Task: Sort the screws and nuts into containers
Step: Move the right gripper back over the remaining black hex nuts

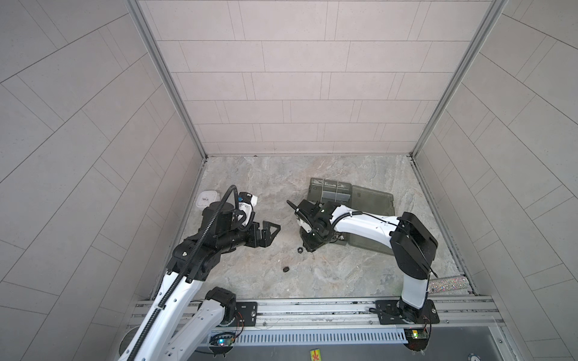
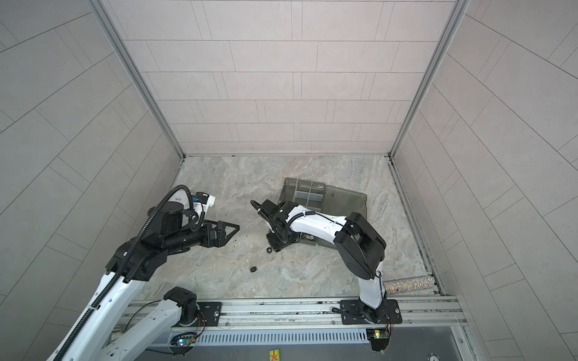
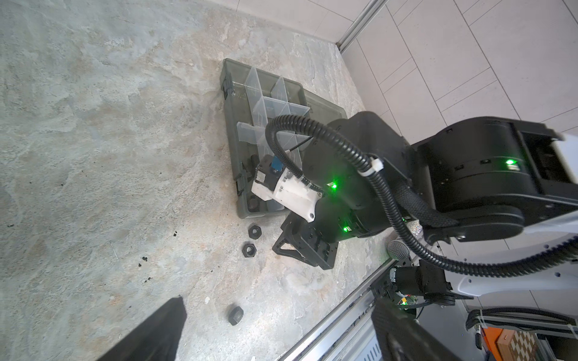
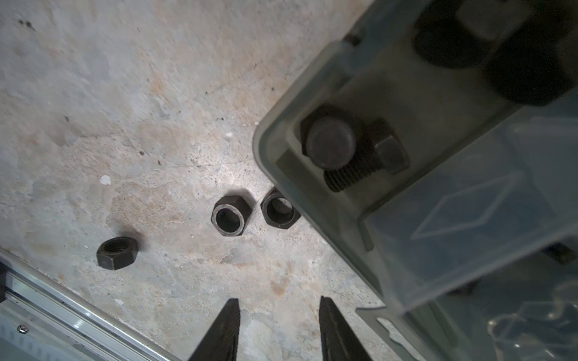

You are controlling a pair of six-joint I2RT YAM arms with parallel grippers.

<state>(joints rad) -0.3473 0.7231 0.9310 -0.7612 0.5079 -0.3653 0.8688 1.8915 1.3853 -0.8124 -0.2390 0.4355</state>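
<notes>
three nuts (image 2: 268, 249) near organizer box (image 2: 344, 200)

Both top views look steeply down from high over the whole table (image 1: 359, 275), while both wrist views, the right much nearer, share 3 nuts (image 4: 230, 218) by the box (image 4: 268, 156) corner.

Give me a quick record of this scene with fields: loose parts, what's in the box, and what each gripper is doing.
Loose parts: three black hex nuts on the marbled stone tabletop, beside the box corner
Box: translucent smoky-grey plastic organizer box, lid open
Corner compartment: two black hex-head bolts
Right gripper: open, empty, above the table near the nuts
Left gripper: wide open, empty, away from the box
</notes>
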